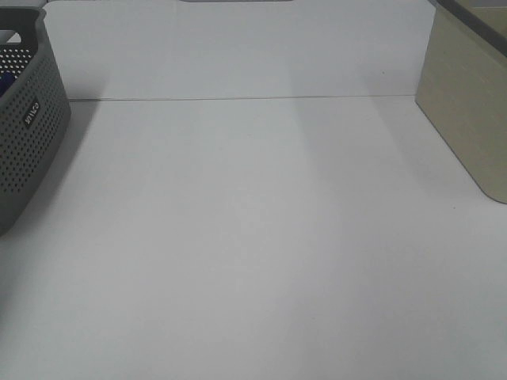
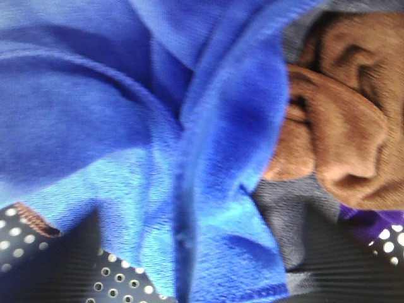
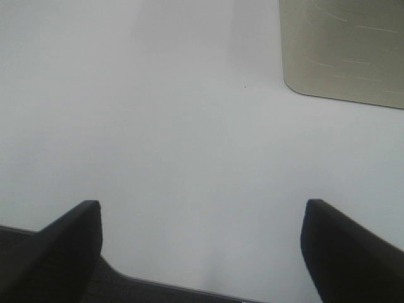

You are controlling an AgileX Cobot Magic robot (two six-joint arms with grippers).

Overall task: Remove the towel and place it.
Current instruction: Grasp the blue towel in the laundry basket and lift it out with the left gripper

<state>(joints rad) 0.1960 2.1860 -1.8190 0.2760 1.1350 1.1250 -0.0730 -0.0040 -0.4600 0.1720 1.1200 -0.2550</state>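
Observation:
The towel (image 2: 95, 113) is a royal-blue plush cloth that lies crumpled in the grey perforated basket (image 1: 32, 134) and fills most of the left wrist view. My left gripper (image 2: 202, 221) is down in the basket, open, with its dark fingers (image 2: 57, 265) on either side of a hemmed fold of the towel. It is not closed on the towel. The exterior high view shows neither gripper, only a sliver of blue (image 1: 5, 81) inside the basket. My right gripper (image 3: 202, 208) is open and empty above the bare white table.
A brown cloth (image 2: 347, 120), a grey cloth (image 2: 284, 208) and a bit of purple cloth (image 2: 369, 224) lie beside the towel in the basket. A beige box (image 1: 467, 103) stands at the table's right edge and shows in the right wrist view (image 3: 344, 50).

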